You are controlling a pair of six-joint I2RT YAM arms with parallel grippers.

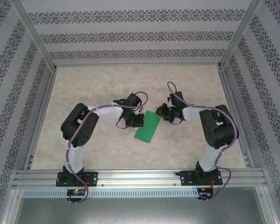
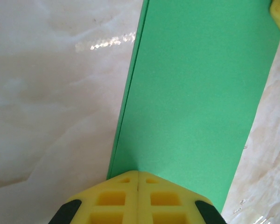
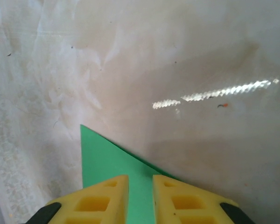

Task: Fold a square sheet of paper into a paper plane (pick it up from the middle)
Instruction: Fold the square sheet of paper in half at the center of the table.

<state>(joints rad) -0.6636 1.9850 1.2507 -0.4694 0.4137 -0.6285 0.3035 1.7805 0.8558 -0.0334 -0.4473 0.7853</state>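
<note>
The left gripper (image 1: 137, 123) hangs low over the table (image 1: 102, 84), a pale, glossy, marble-patterned surface. In the left wrist view its yellow, waffle-pocketed fingers (image 2: 116, 198) are pressed tight together with no gap, tips right at the left long edge of the green sheet of paper (image 2: 196, 93); whether they pinch that edge or only touch it cannot be told. The sheet lies flat in the middle of the table between the two grippers, as a smooth, matte, bright green oblong roughly twice as long as wide. In the top view its long axis runs diagonally, from the near-left end to the far-right end (image 1: 147, 127). Along its left long edge a thin darker strip shows, like a second layer slightly offset beneath. The right gripper (image 1: 164, 115) sits at the sheet's far-right end; in the right wrist view its yellow fingers (image 3: 186, 200) stand a narrow slit apart, holding nothing, with a sharp, crisp corner of the paper (image 3: 102, 156) flat on the table just ahead of them.
</note>
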